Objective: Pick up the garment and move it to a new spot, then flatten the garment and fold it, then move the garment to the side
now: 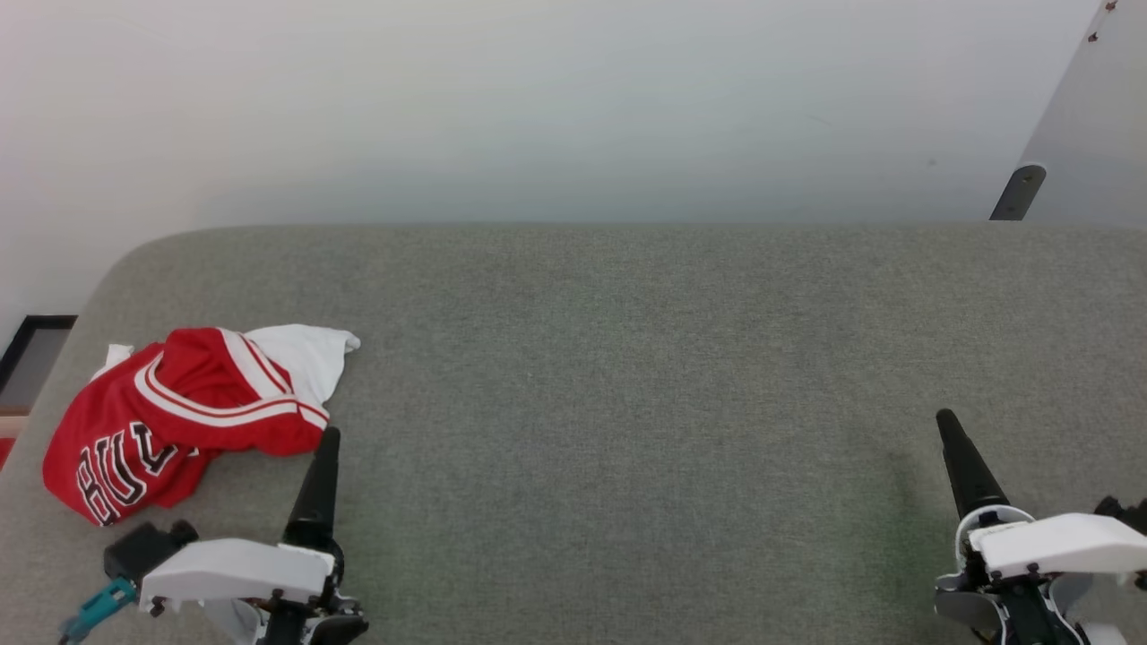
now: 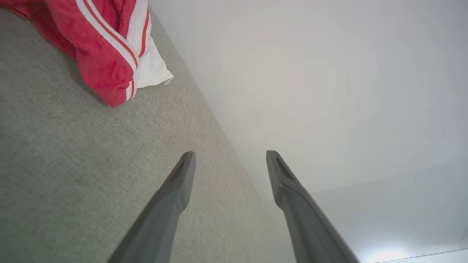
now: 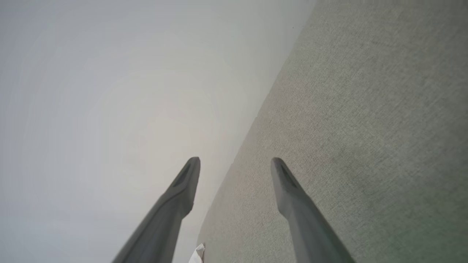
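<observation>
The garment (image 1: 179,412) lies crumpled near the far-left corner of the grey table (image 1: 627,376). It is red with white striped trim, a white sleeve poking out at the back and black lettering at the front. My left gripper (image 1: 328,434) hovers just right of it, turned on its side. In the left wrist view its fingers stand apart with nothing between them (image 2: 228,155), and the garment (image 2: 102,44) is off to the upper left, clear of them. My right gripper (image 1: 945,417) is at the near right over bare table, open and empty (image 3: 236,160).
A white wall (image 1: 538,107) runs behind the table's far edge. A pale panel with a dark bracket (image 1: 1017,193) leans at the upper right. A dark-framed thing (image 1: 31,354) sits beyond the table's left edge. Wide grey surface lies between the two grippers.
</observation>
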